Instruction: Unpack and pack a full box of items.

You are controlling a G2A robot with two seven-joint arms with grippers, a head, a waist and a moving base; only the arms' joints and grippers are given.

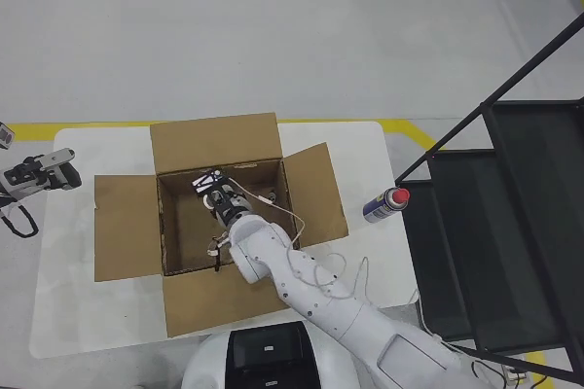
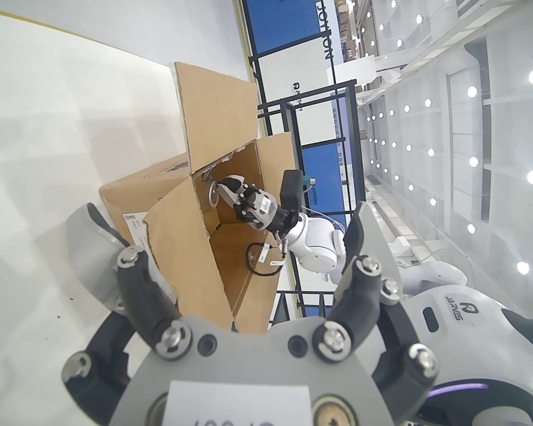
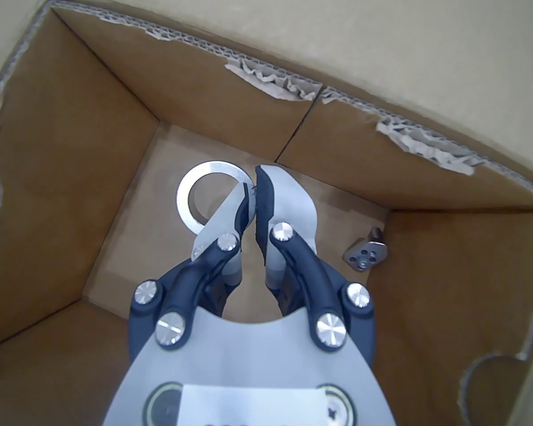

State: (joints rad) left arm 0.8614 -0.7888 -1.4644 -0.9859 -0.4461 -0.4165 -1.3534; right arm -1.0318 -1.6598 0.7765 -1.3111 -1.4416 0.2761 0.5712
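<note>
Right gripper point(image 3: 253, 192), down in the open cardboard box point(image 1: 214, 141), clamps only the rim of a flat metal ring point(image 3: 184, 197), so I judge it could swivel or slip and drop by the small holed plate point(image 3: 365, 257) lying in the box. A black shelf rack point(image 1: 496, 233) stands off the white table's point(image 1: 78, 301) right edge, a spray can point(image 1: 385, 204) near that edge, my left gripper point(image 1: 70, 168) spread open off the left edge.

Right arm point(image 1: 302, 287) angled down, jaws clamped — left arm point(image 1: 29, 177) aside, jaws spread
</note>
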